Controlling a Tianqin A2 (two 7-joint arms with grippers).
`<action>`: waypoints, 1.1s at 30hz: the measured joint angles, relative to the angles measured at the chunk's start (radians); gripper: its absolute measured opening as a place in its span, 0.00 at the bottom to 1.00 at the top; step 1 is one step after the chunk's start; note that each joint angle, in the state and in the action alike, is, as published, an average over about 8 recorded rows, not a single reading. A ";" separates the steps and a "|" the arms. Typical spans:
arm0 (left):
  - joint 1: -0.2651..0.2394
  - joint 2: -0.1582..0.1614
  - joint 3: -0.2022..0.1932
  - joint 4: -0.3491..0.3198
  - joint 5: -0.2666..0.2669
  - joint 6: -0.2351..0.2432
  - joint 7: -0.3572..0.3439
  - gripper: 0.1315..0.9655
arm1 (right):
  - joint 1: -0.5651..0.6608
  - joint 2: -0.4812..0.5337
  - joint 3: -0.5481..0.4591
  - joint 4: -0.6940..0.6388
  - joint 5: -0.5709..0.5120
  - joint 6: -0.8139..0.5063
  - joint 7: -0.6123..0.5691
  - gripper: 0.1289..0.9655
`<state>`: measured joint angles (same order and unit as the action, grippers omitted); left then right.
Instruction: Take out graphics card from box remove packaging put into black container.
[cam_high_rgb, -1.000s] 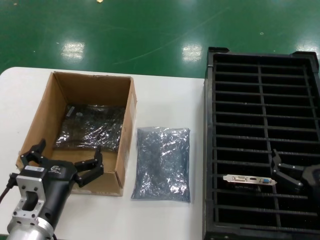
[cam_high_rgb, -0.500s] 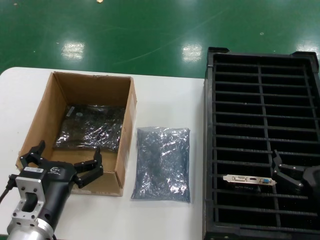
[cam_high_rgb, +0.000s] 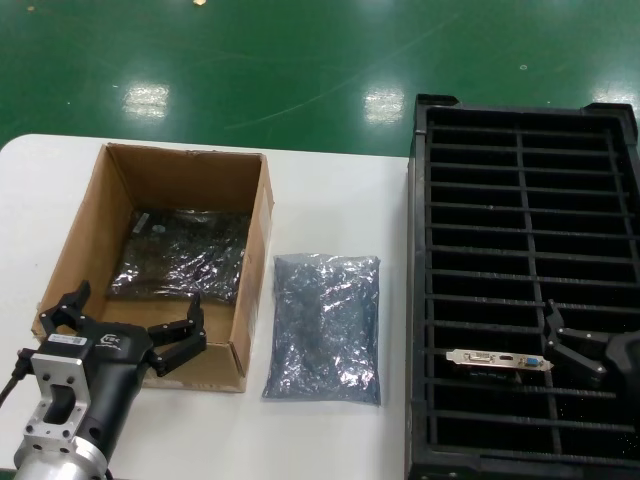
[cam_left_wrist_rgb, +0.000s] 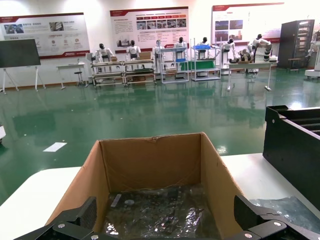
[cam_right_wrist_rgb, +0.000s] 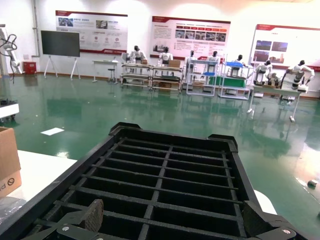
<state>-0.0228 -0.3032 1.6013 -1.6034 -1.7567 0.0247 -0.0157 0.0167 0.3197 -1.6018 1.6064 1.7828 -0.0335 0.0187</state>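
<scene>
The graphics card stands in a near slot of the black container, its silver bracket facing up. My right gripper hovers open and empty just right of it, over the slats in the right wrist view. The grey-blue packaging lies flat on the table between the box and the container. My left gripper is open and empty over the box's near wall. Inside the box lies another shiny bag with a dark board in it, also in the left wrist view.
The white table carries everything; its far edge meets a green floor. In the left wrist view, the black container and the packaging show beside the box. The right wrist view shows a box corner.
My right gripper has stayed in place, just right of the card. The left gripper, the box and the bag have not moved.
</scene>
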 joint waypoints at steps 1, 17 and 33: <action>0.000 0.000 0.000 0.000 0.000 0.000 0.000 1.00 | 0.000 0.000 0.000 0.000 0.000 0.000 0.000 1.00; 0.000 0.000 0.000 0.000 0.000 0.000 0.000 1.00 | 0.000 0.000 0.000 0.000 0.000 0.000 0.000 1.00; 0.000 0.000 0.000 0.000 0.000 0.000 0.000 1.00 | 0.000 0.000 0.000 0.000 0.000 0.000 0.000 1.00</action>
<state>-0.0228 -0.3032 1.6013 -1.6034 -1.7567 0.0247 -0.0157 0.0167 0.3197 -1.6018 1.6064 1.7827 -0.0335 0.0187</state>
